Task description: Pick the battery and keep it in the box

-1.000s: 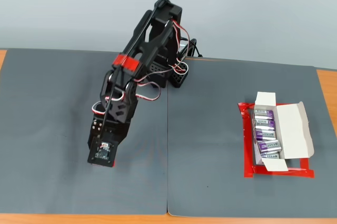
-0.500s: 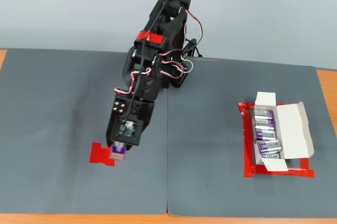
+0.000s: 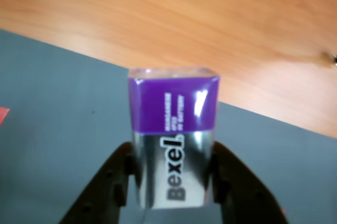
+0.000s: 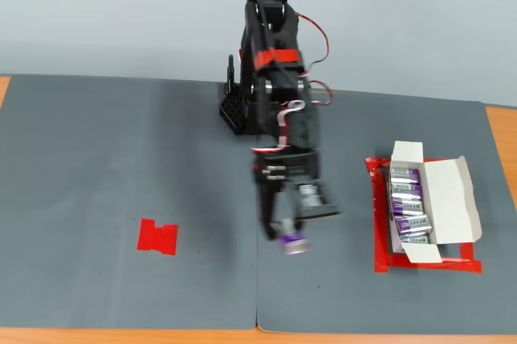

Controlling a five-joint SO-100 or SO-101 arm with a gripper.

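- The gripper [image 3: 174,182] is closed on the battery [image 3: 174,137]; in the wrist view both black fingers [image 3: 113,182] press its silver sides, and the purple end sticks out past the fingertips.
- In the fixed view the battery [image 4: 294,243] hangs clear of the grey mat [image 4: 97,158], near the mat's middle seam, blurred along with the gripper [image 4: 292,235].
- The arm [image 4: 271,77] reaches forward from its base at the back of the mat, leaning toward the right side of that view.
- The box [image 4: 428,203] sits well apart to the right, inside the red tape outline [image 4: 378,223], with its flaps folded open at the top, the right and the bottom.
- Several batteries alike [image 4: 408,203] lie in a row inside the box; I cannot tell how much room is left in it.
- Between the gripper and the red outline the mat is bare, so there is open ground on that side.
- A flat red tape marker [image 4: 157,237] lies on the left half of the mat, well away from the gripper, with bare mat all round it.
- The wooden table [image 4: 502,142] shows as a strip beyond the mat's right edge, just beside the box, and along the front edge.
- In the wrist view the mat's edge runs slantwise behind the battery, with the table [image 3: 184,19] wood beyond it.
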